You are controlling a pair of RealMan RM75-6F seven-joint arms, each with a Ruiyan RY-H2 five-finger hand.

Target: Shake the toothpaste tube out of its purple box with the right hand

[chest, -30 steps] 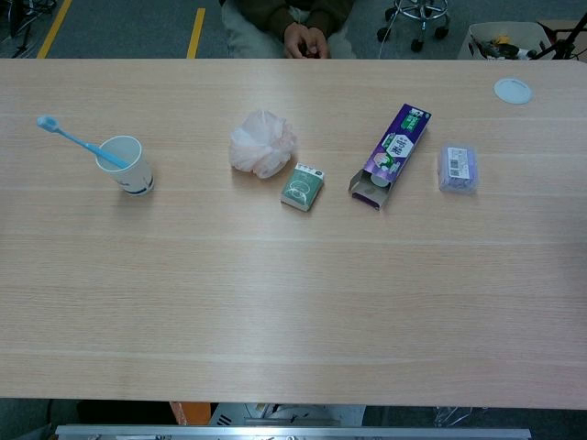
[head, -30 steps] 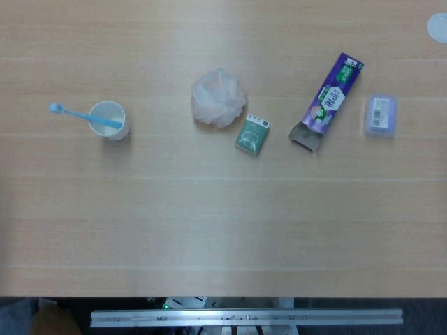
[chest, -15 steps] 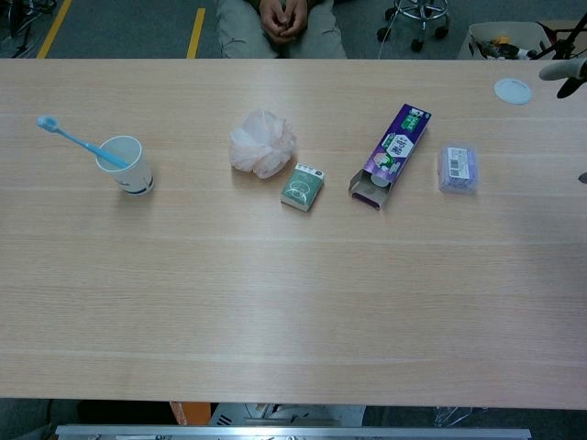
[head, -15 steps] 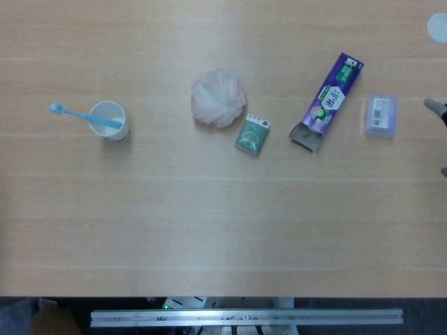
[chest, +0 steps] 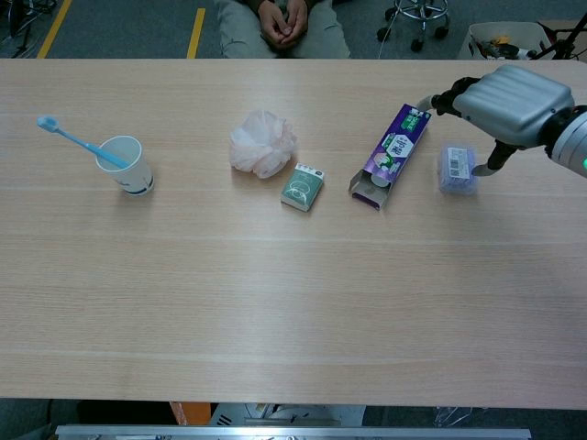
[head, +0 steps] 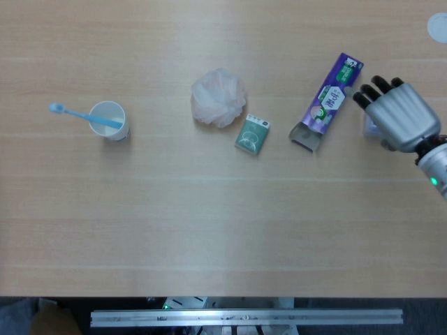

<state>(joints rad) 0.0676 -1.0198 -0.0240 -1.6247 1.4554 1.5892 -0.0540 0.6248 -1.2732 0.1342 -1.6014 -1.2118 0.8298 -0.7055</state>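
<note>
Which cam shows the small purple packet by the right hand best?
Chest view: the small purple packet shows almost whole, label visible, just under the right hand. In head view the hand covers nearly all of it; only a sliver shows.

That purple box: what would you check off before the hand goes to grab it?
1. Purple box lying flat and free on the table: ok.
2. Open end of the box facing the near edge, flap out: ok.
3. Tube really inside: cannot tell, only a glimpse at the opening.
4. Right hand holding nothing, fingers apart: ok.
5. Right hand over the box: not ok, it hovers to its right, above the small lilac packet.
6. Room beside the box: ok, the green packet lies apart from it.
</note>
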